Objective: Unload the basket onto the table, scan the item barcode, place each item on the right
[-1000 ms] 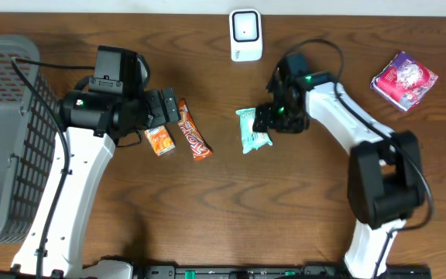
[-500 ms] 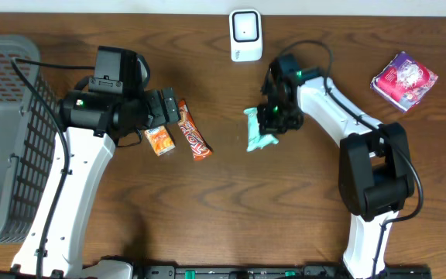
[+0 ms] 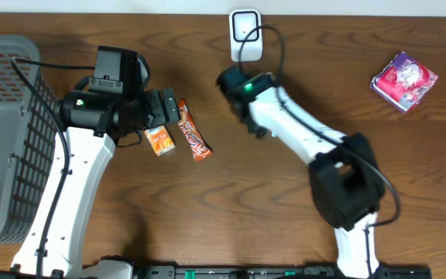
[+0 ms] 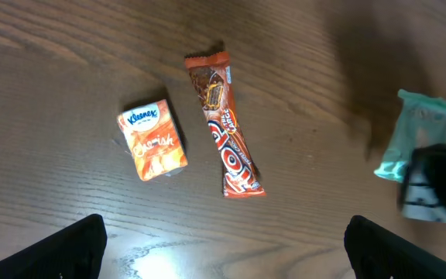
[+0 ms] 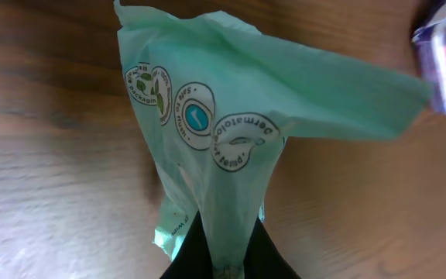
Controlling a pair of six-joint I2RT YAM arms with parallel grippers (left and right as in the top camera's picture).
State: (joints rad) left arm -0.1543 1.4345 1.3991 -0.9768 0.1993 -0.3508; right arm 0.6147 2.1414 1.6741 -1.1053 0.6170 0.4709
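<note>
Just below the white scanner [image 3: 245, 35], my right gripper [image 5: 218, 260] now carries the mint-green packet [image 5: 231, 132], which a second ago lay flat on the worktop [image 3: 231, 201] a short way below the scanner. The jaws have closed tight on one end, so I judge scanning can begin. Its long axis runs straight out from my fingertips, printed seals facing my wrist camera, no barcode visible. My left gripper [image 3: 170, 108] hangs near the chocolate bar [image 4: 227, 128], jaws wide.
</note>
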